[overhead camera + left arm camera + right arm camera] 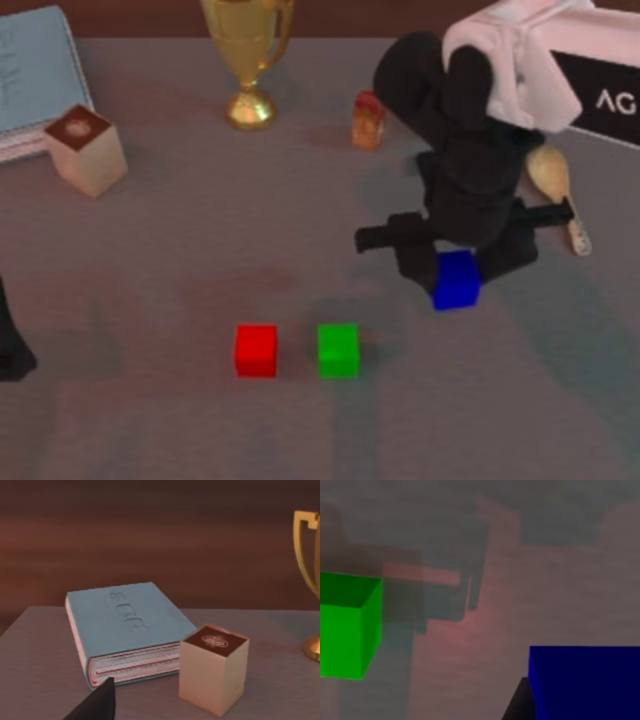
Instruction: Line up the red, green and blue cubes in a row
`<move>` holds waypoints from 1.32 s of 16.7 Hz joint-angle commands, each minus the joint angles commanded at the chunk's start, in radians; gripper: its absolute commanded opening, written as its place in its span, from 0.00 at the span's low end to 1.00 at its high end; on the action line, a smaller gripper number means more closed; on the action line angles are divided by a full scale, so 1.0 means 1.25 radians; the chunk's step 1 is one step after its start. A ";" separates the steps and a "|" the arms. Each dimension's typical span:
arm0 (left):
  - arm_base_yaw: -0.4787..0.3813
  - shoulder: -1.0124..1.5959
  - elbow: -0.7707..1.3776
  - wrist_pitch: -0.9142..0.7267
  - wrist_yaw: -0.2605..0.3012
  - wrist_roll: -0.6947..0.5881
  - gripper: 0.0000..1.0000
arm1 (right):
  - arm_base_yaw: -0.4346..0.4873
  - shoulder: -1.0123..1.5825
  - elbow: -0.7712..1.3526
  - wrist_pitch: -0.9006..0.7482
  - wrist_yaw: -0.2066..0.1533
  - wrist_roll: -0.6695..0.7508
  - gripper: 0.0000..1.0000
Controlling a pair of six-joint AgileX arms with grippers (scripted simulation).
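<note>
Blue cube (585, 682) clamped in right end effector (455, 272), arm bent over table (200, 250)

Two cubes (297, 350) sit side by side, third cube (456, 279) right of them.

A grey table (180, 250) with a faintly reddish, mottled surface fills the top view, and soft shadows lie across it. Behind its far edge runs a dark brown wall (160, 540) with dim horizontal bands. Toward the back of the table stand a pale blue book (125, 625) at the left, a tan wooden block (87, 150) just beside it, and a gold trophy (247, 55).
</note>
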 joint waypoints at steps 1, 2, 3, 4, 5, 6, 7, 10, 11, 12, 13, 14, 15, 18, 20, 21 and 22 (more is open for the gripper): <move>0.000 0.000 0.000 0.000 0.000 0.000 1.00 | 0.007 -0.031 -0.042 0.012 0.000 0.044 0.00; 0.000 0.000 0.000 0.000 0.000 0.000 1.00 | 0.014 -0.058 -0.077 0.023 0.000 0.081 0.00; 0.000 0.000 0.000 0.000 0.000 0.000 1.00 | 0.019 -0.081 -0.104 0.032 0.001 0.109 0.00; 0.000 0.000 0.000 0.000 0.000 0.000 1.00 | 0.023 -0.098 -0.121 0.039 0.001 0.127 0.00; 0.000 0.000 0.000 0.000 0.000 0.000 1.00 | 0.025 -0.108 -0.131 0.043 0.001 0.138 0.00; 0.000 0.000 0.000 0.000 0.000 0.000 1.00 | 0.026 -0.110 -0.134 0.044 0.001 0.140 0.00; 0.000 0.000 0.000 0.000 0.000 0.000 1.00 | 0.026 -0.110 -0.134 0.044 0.001 0.140 0.00; 0.000 0.000 0.000 0.000 0.000 0.000 1.00 | 0.022 -0.106 -0.134 0.044 0.000 0.140 0.00; 0.000 0.000 0.000 0.000 0.000 0.000 1.00 | 0.023 -0.103 -0.142 0.055 0.000 0.139 0.00; 0.000 0.000 0.000 0.000 0.000 0.000 1.00 | 0.024 -0.098 -0.155 0.075 0.000 0.139 0.00; 0.000 0.000 0.000 0.000 0.000 0.000 1.00 | 0.024 -0.090 -0.172 0.101 0.000 0.140 0.00; 0.000 0.000 0.000 0.000 0.000 0.000 1.00 | 0.024 -0.081 -0.192 0.132 0.000 0.141 0.00; 0.000 0.000 0.000 0.000 0.000 0.000 1.00 | 0.025 -0.071 -0.213 0.166 0.001 0.142 0.00; 0.000 0.000 0.000 0.000 0.000 0.000 1.00 | 0.028 -0.045 -0.264 0.242 0.001 0.144 0.00; 0.000 0.000 0.000 0.000 0.000 0.000 1.00 | 0.029 -0.040 -0.272 0.252 0.001 0.145 0.00; 0.000 0.000 0.000 0.000 0.000 0.000 1.00 | 0.029 -0.040 -0.272 0.252 0.001 0.145 0.00; 0.000 0.000 0.000 0.000 0.000 0.000 1.00 | 0.029 -0.040 -0.272 0.252 0.001 0.145 0.00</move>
